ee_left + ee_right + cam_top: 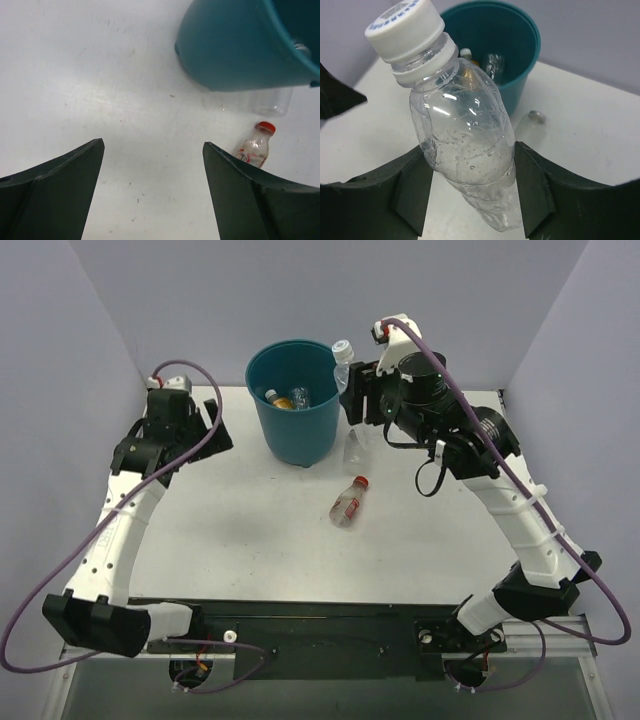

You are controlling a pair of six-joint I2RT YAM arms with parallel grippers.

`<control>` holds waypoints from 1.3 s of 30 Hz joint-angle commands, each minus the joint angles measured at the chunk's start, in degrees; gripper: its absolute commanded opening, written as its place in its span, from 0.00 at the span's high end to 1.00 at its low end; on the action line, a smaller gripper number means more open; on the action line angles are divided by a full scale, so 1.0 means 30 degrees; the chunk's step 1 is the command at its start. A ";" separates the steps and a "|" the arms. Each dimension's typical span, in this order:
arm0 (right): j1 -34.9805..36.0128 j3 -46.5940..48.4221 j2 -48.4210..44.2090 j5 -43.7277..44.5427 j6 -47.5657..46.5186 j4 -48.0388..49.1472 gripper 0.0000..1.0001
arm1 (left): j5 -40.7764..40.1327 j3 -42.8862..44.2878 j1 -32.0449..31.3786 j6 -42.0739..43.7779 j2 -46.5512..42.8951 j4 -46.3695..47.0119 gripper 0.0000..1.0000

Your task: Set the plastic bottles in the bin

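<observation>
Right then I was mid-carry: my right gripper [470, 182] was clamped on the lower body of a clear white-capped bottle [460, 130], which leaned with its cap up and toward the bin [296, 425]. From above, that bottle sat raised off the table [230, 520], just at the bin's right rim and not yet over the opening, as far as I could judge. The next move, I reckoned, called for a short carry leftward until the bottle hung over the mouth, then parting the fingers. Letting go too soon could bounce it off the rim and back onto the table.

My left gripper [153, 147] was spread wide and held nothing, hovering over the table left of the bin.

Inside the bin lay at least two bottles: an orange-yellow bottle [284, 398] with what looked like a white cap, and a small clear bottle [301, 396] beside it. Whether more lay beneath I could not tell. Two were out on the table — a red-capped bottle [349, 502] on its side, well in front of the bin, and an empty clear bottle [354, 448] lying just beside the bin's base. By my reckoning the job was roughly half done.
</observation>
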 commanded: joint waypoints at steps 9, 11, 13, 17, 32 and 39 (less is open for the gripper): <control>-0.1157 -0.3397 0.2863 -0.2540 0.0109 1.8822 0.61 | -0.0690 -0.7566 -0.1868 -0.2796 -0.5661 0.2869 0.10; -0.1332 -0.2201 0.4355 -0.2394 0.0487 1.9386 0.61 | -0.0806 -0.7538 -0.1869 -0.2767 -0.5545 0.2520 0.10; -0.1537 -0.1347 0.5704 -0.2423 0.1013 2.0406 0.61 | -0.1709 -0.7537 -0.1898 -0.2971 -0.5574 0.2050 0.10; -0.1713 0.1778 0.8603 -0.1721 0.1659 2.0037 0.53 | -0.2096 -0.8648 -0.1957 -0.2738 -0.6948 0.2838 0.10; -0.1831 -0.3431 0.4280 0.2753 0.1810 1.7075 0.00 | -0.3119 -0.9178 -0.2278 -0.2151 -0.7509 0.2927 0.07; -0.2909 -1.2000 -0.2720 0.6048 0.2186 1.3517 0.00 | -0.1813 -0.8332 -0.6079 -0.0195 -0.4734 0.3924 0.03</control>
